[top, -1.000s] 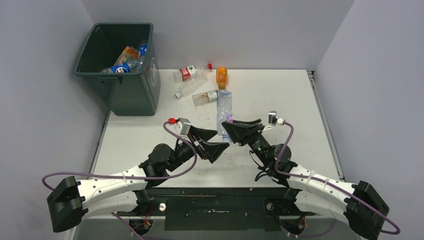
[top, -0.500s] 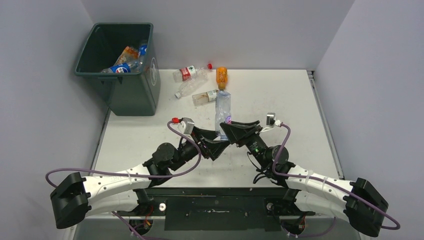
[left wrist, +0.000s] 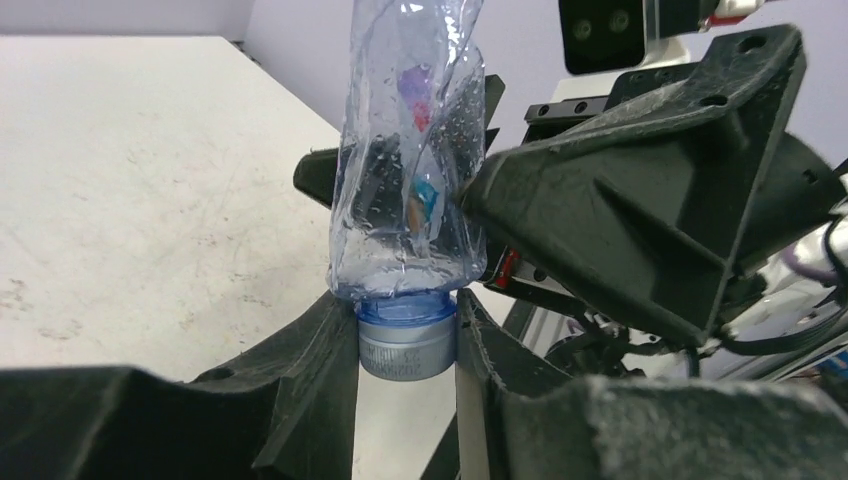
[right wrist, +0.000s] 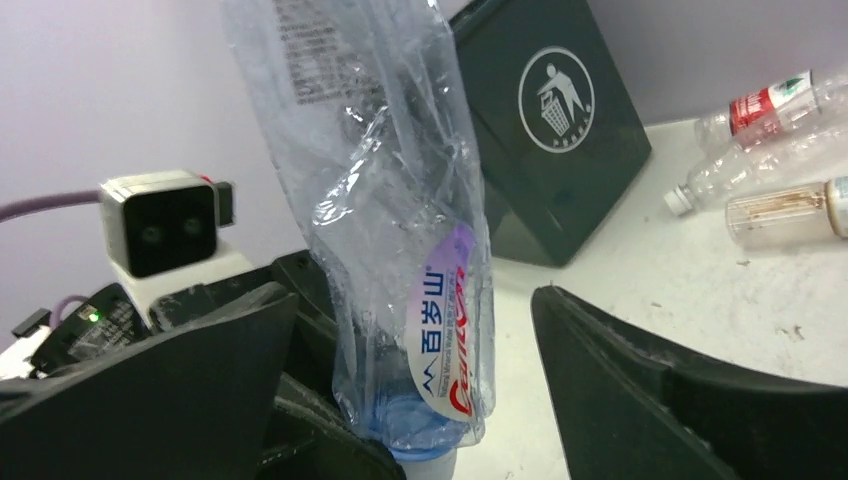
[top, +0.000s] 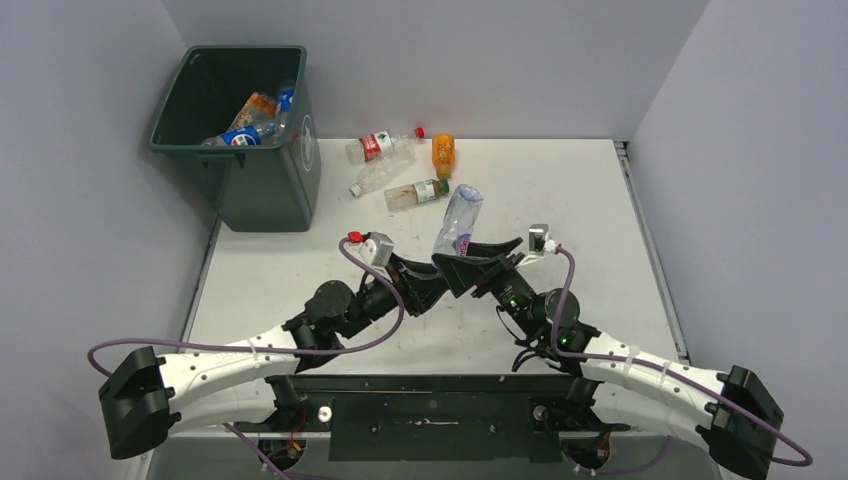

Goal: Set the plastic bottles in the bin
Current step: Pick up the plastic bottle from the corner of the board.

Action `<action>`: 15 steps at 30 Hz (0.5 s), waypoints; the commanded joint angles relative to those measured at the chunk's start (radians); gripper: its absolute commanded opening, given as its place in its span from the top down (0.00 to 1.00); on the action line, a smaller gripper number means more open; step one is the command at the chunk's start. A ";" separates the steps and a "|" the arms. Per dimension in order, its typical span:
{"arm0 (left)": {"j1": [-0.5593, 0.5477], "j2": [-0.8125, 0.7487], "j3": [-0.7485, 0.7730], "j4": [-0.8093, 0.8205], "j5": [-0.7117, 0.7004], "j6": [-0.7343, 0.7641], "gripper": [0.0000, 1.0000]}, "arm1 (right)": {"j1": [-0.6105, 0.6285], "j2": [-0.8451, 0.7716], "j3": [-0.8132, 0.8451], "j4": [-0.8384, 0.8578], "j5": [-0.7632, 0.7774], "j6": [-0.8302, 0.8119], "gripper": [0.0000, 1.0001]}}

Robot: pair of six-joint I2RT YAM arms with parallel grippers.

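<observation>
Clear crumpled bottle [left wrist: 410, 170] is held cap-down and tilted over the middle of the tabletop [top: 560, 200]. Its blue cap [left wrist: 405, 350] is pinched in the left tool [left wrist: 407, 335], while the right tool [right wrist: 410, 310] flanks the body with jaws spread wide. Four loose bottles [top: 378, 147] lie right of the bin [top: 262, 190], which holds several more

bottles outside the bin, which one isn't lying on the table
The crumpled clear blue-capped bottle: it stands cap-down, pinched in the left gripper. The other four lie on their sides on the table.
</observation>
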 commanded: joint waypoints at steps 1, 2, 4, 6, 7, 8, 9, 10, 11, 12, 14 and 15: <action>-0.004 -0.106 0.110 -0.185 -0.021 0.143 1.00 | 0.013 -0.098 0.147 -0.364 -0.026 -0.099 0.01; -0.004 -0.126 0.132 -0.249 -0.034 0.175 1.00 | 0.013 -0.124 0.174 -0.435 -0.023 -0.119 0.08; -0.003 -0.161 0.189 -0.386 -0.064 0.248 1.00 | 0.012 -0.171 0.253 -0.606 0.001 -0.175 0.10; -0.003 -0.179 0.273 -0.570 -0.112 0.361 1.00 | 0.012 -0.210 0.356 -0.783 0.039 -0.251 0.10; -0.003 -0.179 0.338 -0.703 -0.153 0.462 1.00 | 0.012 -0.221 0.419 -0.882 0.051 -0.292 0.10; -0.003 -0.173 0.389 -0.814 -0.194 0.509 1.00 | 0.012 -0.229 0.480 -0.963 0.062 -0.334 0.10; -0.004 -0.161 0.440 -0.901 -0.232 0.619 1.00 | 0.011 -0.231 0.541 -1.041 0.069 -0.368 0.10; -0.004 -0.150 0.484 -0.991 -0.261 0.706 1.00 | 0.012 -0.229 0.605 -1.112 0.073 -0.397 0.10; -0.006 -0.136 0.521 -1.077 -0.268 0.794 1.00 | 0.012 -0.220 0.665 -1.176 0.080 -0.421 0.10; -0.009 -0.127 0.546 -1.148 -0.270 0.885 1.00 | 0.013 -0.203 0.747 -1.254 0.086 -0.440 0.10; -0.022 -0.121 0.564 -1.254 -0.290 1.054 1.00 | 0.012 -0.178 0.848 -1.342 0.094 -0.457 0.10; -0.033 -0.128 0.551 -1.274 -0.308 1.139 1.00 | 0.013 -0.166 0.885 -1.378 0.098 -0.460 0.10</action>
